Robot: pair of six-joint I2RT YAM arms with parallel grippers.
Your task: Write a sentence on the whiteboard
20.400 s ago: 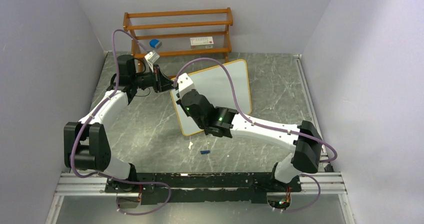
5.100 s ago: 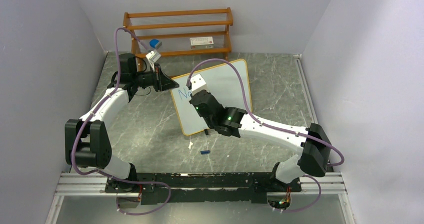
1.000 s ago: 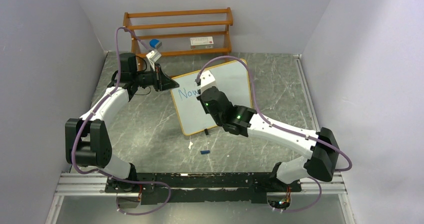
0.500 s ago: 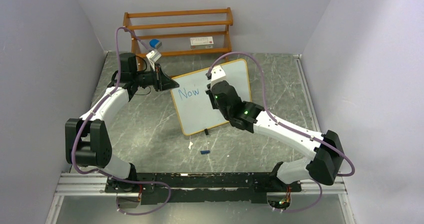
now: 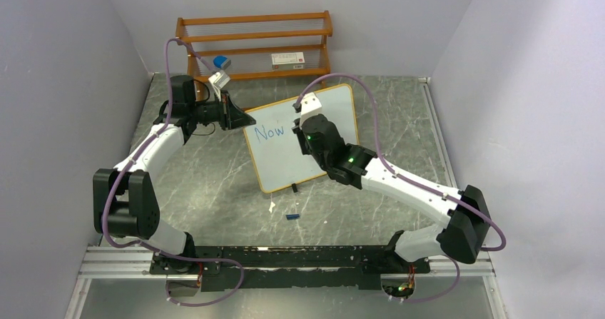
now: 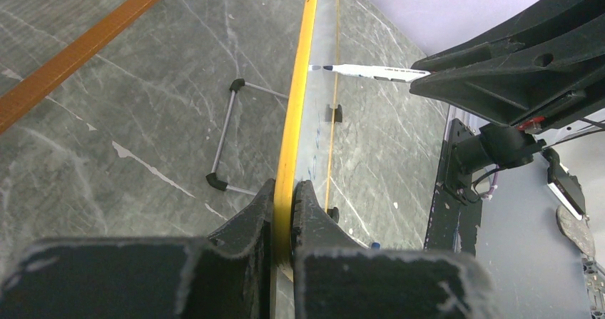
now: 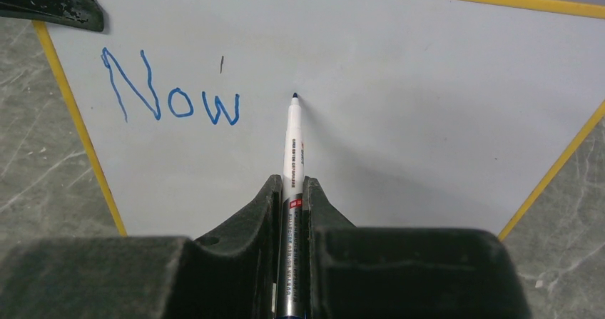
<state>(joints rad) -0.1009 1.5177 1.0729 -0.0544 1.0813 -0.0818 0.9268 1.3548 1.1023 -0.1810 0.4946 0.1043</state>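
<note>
The blue handwritten marker lettering (image 7: pixel 171 94) read "Now", one row only, in the upper left part of the large white whiteboard w/ thin yellow-orange frame (image 7: pixel 442 119). A tiny dark tick showed just above the "w". The white-barrelled marker (image 7: pixel 293 144) carried small red & black print along its barrel, too small to read. On the brown wooden shelf rack (image 5: pixel 253 44) at the far wall, a flat white box w/ a red label (image 5: pixel 288 58) had print too, also unreadable. A small blue & white item (image 5: pixel 221 61) lay left of it on the same shelf.

Surface & room: grey marble-pattern table (image 5: pixel 399 119), plain pale lilac walls on three sides. The whiteboard stood tilted near the table's ctr, on small black feet, w/ a wire stand behind it. A short blue bit (image 5: pixel 291 217) lay on the table on the near side of the board, apart from it.

The left pincer (image 6: pixel 287 194) was clamped on the board's frame at its left edge, both fingers pressed flat to the frame, no gap. The right pincer (image 7: pixel 291 187) was closed tight round the marker's barrel. The marker pointed at the board, its dark tip just right of "Now". The tip was at or just off the white face; couldn't tell which.
</note>
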